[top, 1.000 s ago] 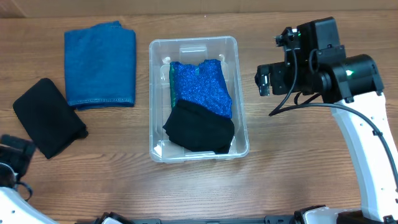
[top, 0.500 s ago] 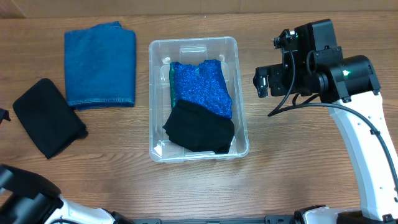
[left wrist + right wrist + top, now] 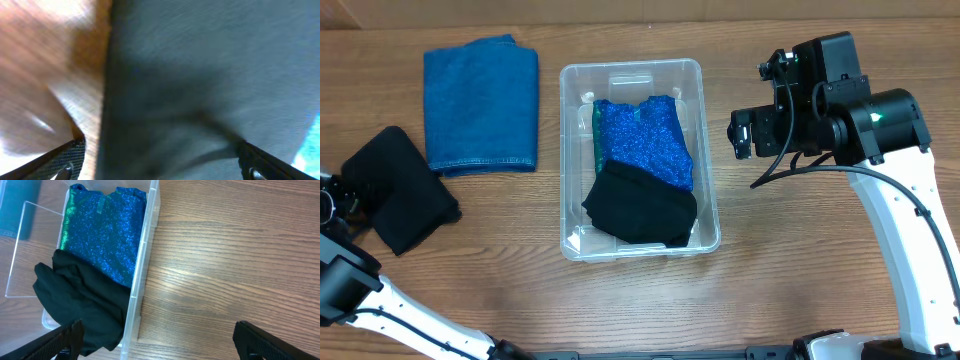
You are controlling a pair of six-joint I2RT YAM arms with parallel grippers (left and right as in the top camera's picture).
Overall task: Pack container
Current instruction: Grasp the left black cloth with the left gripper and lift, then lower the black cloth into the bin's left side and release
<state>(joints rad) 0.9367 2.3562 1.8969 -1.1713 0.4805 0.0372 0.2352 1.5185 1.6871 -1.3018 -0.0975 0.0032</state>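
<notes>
The clear plastic container (image 3: 630, 73) stands mid-table and holds a sparkly blue garment (image 3: 645, 138) with a black garment (image 3: 640, 205) on top of its near part. In the right wrist view the container's wall (image 3: 142, 275), the blue garment (image 3: 102, 232) and the black garment (image 3: 80, 300) show at left. A folded black cloth (image 3: 400, 187) lies at the left edge. My left gripper (image 3: 332, 200) is at its left end, open, with the black cloth (image 3: 200, 85) filling its blurred view between the fingers (image 3: 160, 167). My right gripper (image 3: 744, 133) is open and empty above bare wood right of the container.
A folded blue denim cloth (image 3: 480, 102) lies at the back left, next to the black cloth. Bare wooden table (image 3: 800, 250) lies right of the container.
The left arm has come in from the lower left and its gripper now reaches the black cloth's left end. The right arm has barely moved.
</notes>
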